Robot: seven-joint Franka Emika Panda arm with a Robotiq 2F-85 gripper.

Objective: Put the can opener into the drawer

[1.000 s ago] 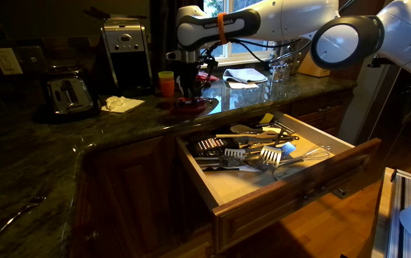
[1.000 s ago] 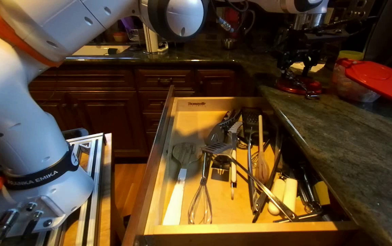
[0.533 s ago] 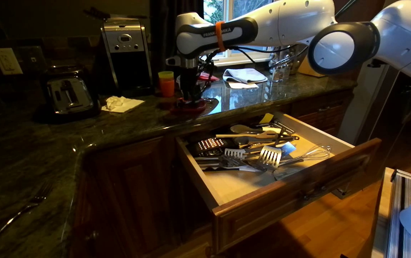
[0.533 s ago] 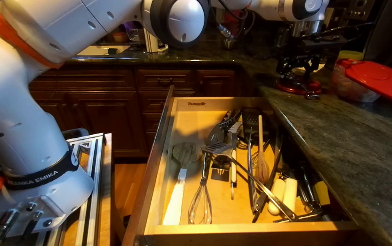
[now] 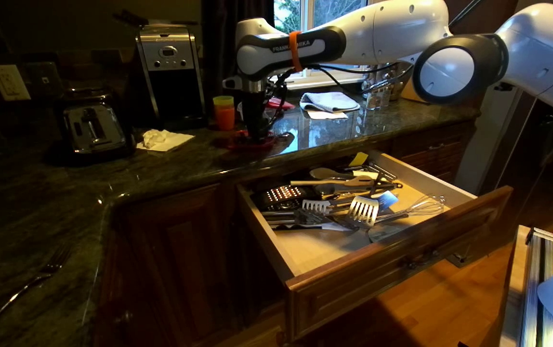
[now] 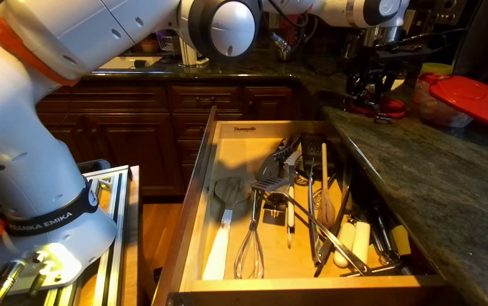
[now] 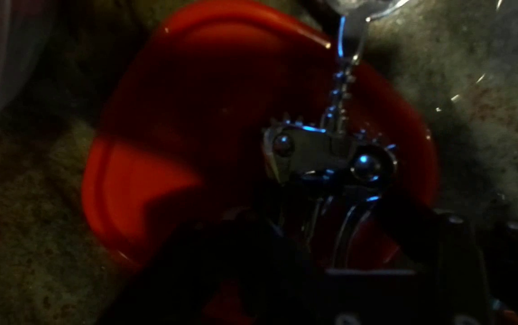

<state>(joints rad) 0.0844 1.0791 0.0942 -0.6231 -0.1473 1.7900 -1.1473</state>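
Maybe pickup's starting: the lid (image 7: 223,108) shifted near the tabletop's (image 6: 439,170) edge; whether the gripper (image 7: 329,203) clamps the opener (image 7: 313,151), I can't tell.

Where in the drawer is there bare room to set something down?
Biggest bare patch in the drawer: between its lettered end wall, front panel and the white-handled turner. Smaller: beside the whisk, by the opposite end wall. Crowded: toward the counter, with grater, wooden spoon and cream handles.
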